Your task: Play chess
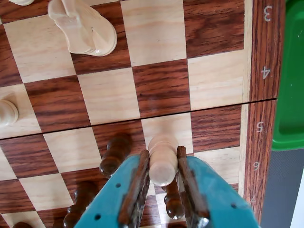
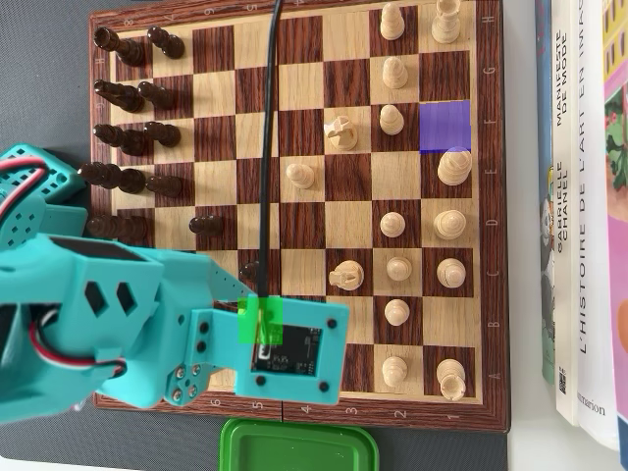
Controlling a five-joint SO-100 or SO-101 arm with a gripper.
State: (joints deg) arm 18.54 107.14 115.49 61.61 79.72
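The chessboard [image 2: 294, 177] takes up most of the overhead view, a wooden board with dark-brown and tan squares and a dark border carrying numbers and letters. One square near its right side is tinted purple [image 2: 444, 127]. The teal arm [image 2: 108, 314] is the next biggest thing, coming in from the lower left of that view and covering the board's bottom-left corner, with a black cable [image 2: 268, 147] running up across the board from the wrist. There's a green patch [image 2: 260, 320] on top of the wrist too.

Right of the board sit some books [image 2: 579, 196], and a green plastic lid [image 2: 299, 446] lies just below the bottom edge; it also shows at the right edge of the wrist view [image 1: 290, 85].

Dark pieces [image 2: 132, 132] are clustered down the left side of the overhead view, pale cream pieces [image 2: 422, 226] spread over the right half.

In the wrist view the gripper [image 1: 163, 173] is pinching a cream bishop [image 1: 162, 159] between its two fingers [image 1: 137, 185], both pressed against the bishop's sides. That bishop is near the rank 5/6 edge markings, with dark pawns [image 1: 115, 153] just beside the jaws. A cream knight [image 1: 85, 26] stands further up the board.
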